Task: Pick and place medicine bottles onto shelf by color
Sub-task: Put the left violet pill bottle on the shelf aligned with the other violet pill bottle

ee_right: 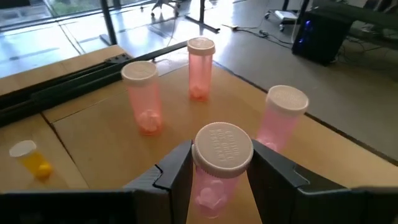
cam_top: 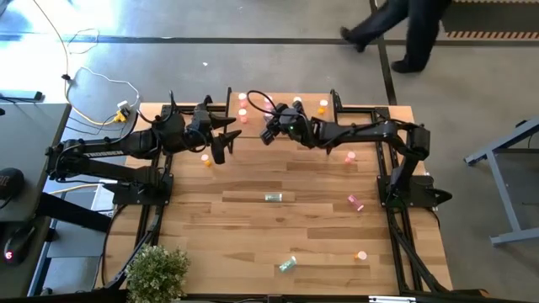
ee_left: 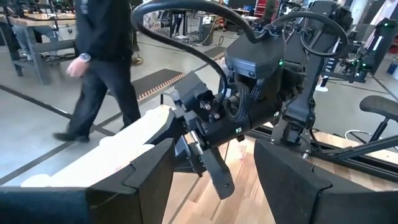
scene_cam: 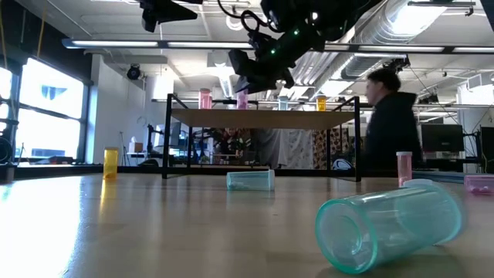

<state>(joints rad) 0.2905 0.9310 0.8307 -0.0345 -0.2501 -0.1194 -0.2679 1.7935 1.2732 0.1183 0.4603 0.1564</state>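
Left claw (cam_top: 226, 143), upper centre-left of the high view, open and empty; right claw (ee_right: 214, 171) clamps a pink bottle (ee_right: 214, 177) just under its pale cap above the shelf (ee_right: 99, 134): we judge it light, rigid, slick plastic, best pinched across the body.

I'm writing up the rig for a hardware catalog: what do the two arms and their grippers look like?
Both arms are black, built of jointed segments. Black cables loop out over the right arm's wrist, and a small green light glows on its boxy housing. The left gripper and the right gripper each have two flat, angular black fingers.
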